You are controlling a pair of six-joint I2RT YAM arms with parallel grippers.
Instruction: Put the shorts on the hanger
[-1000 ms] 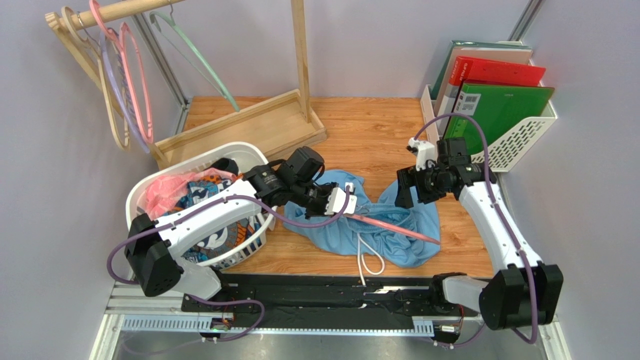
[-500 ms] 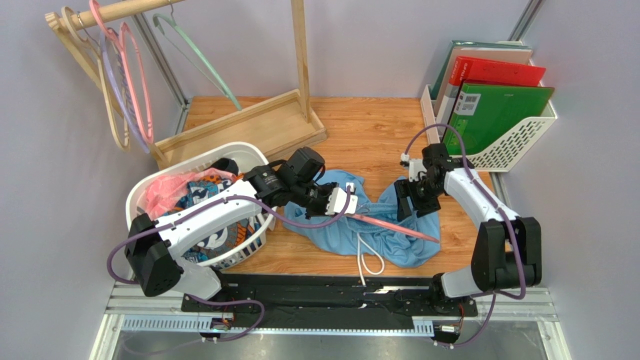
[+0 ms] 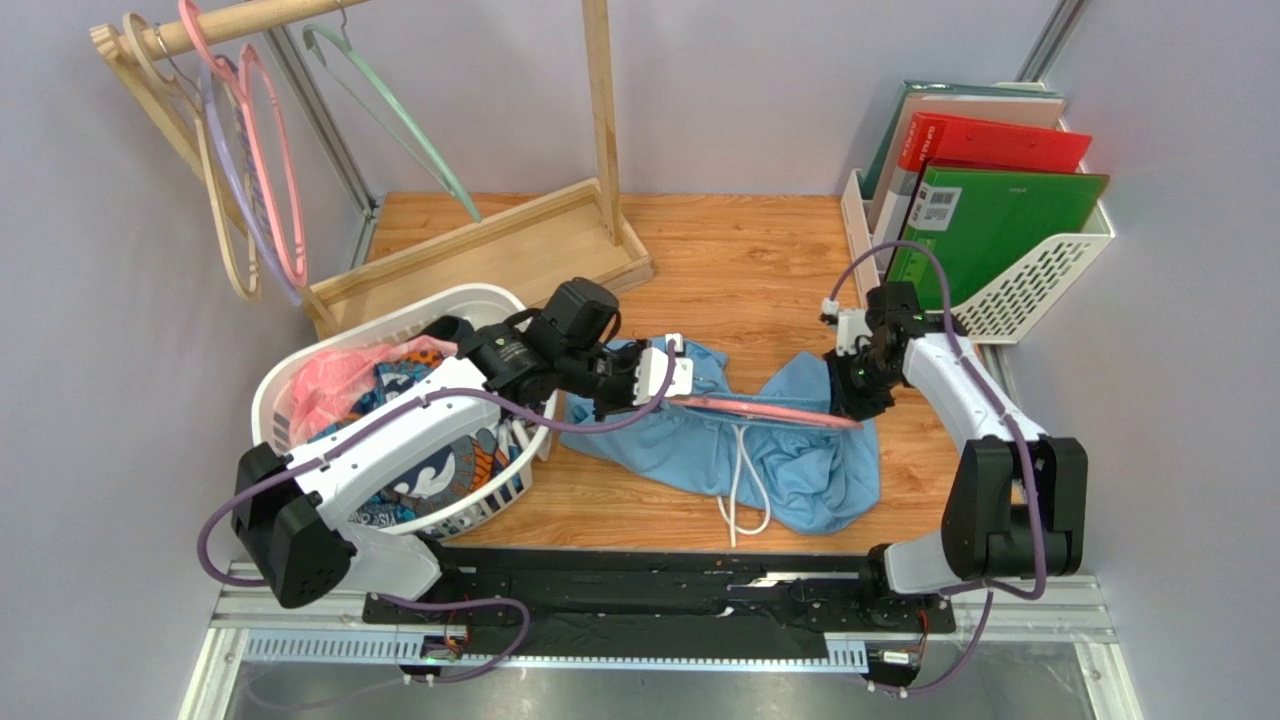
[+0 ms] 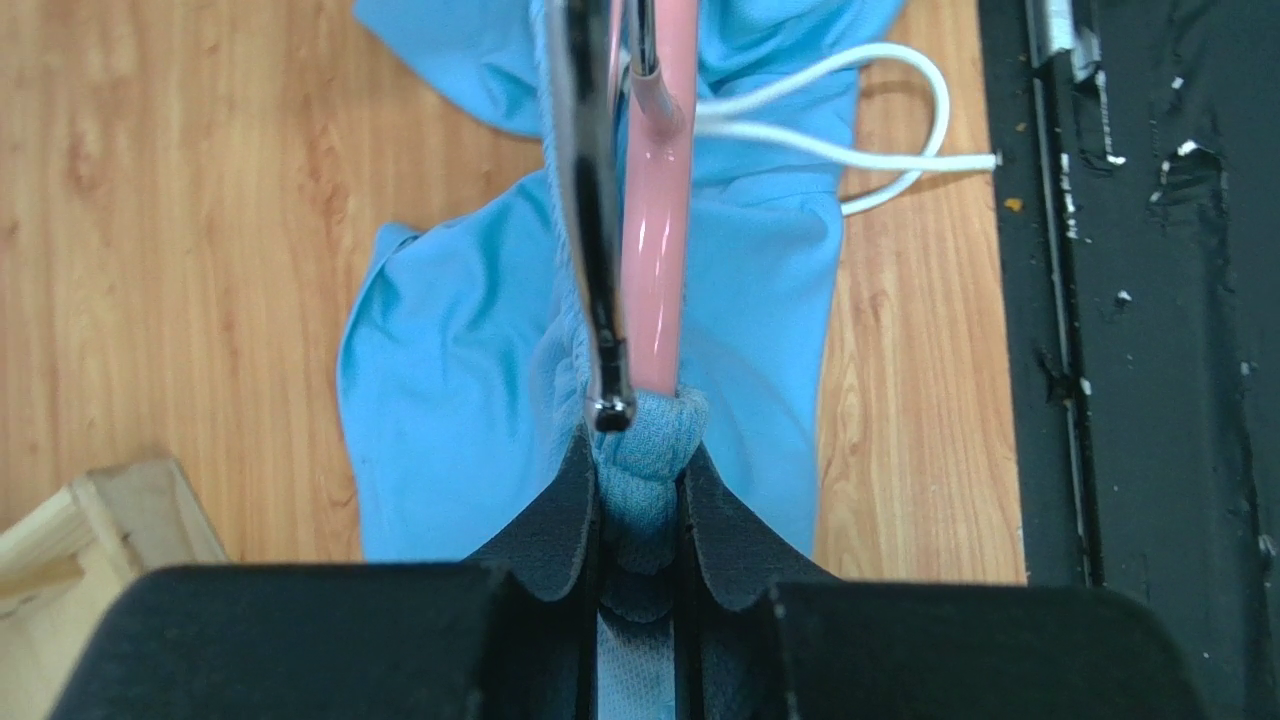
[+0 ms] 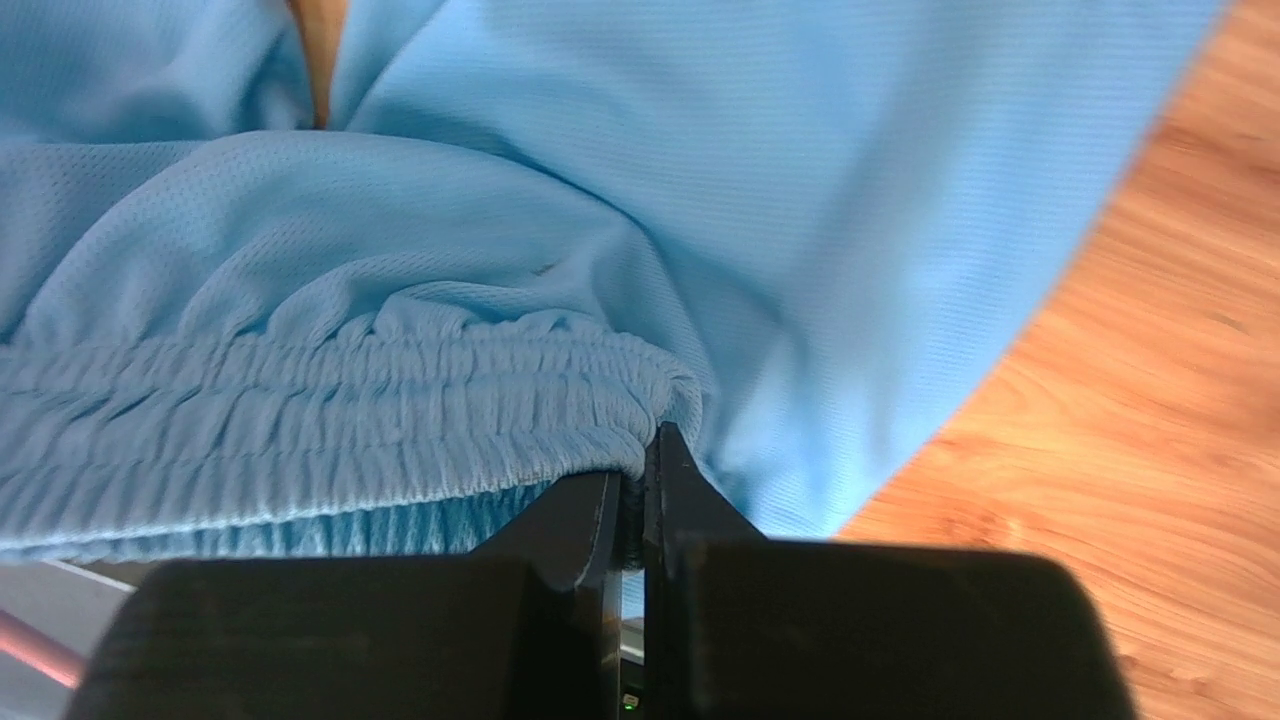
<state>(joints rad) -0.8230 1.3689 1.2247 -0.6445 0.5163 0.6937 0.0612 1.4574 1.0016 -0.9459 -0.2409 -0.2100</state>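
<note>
Left wrist view: the left gripper (image 4: 639,480) has its two dark fingers pressed onto a bunched wad of elastic waistband. The waistband belongs to the light blue soft fabric shorts (image 4: 451,375) and is wrapped over one end of the thin salmon-pink clothes hanger (image 4: 657,255). The pink bar and its silver metal hook (image 4: 586,225) run straight away from the fingers, so this one grip seems to anchor hanger and fabric together. Beyond them the shorts sag onto the wooden table (image 4: 150,225), with the long white drawstring (image 4: 902,90) looping alongside.

Right wrist view: the right gripper (image 5: 639,488) is closed tight, nipping the gathered rim of the waistband.

Top view: both grippers sit well apart, with the waistband pulled taut between them along the hanger, just above the table. Held this way, the opening is probably being stretched so the waistband can seat over the hanger's far shoulder. The legs droop below onto the wood, not yet hanging free.
</note>
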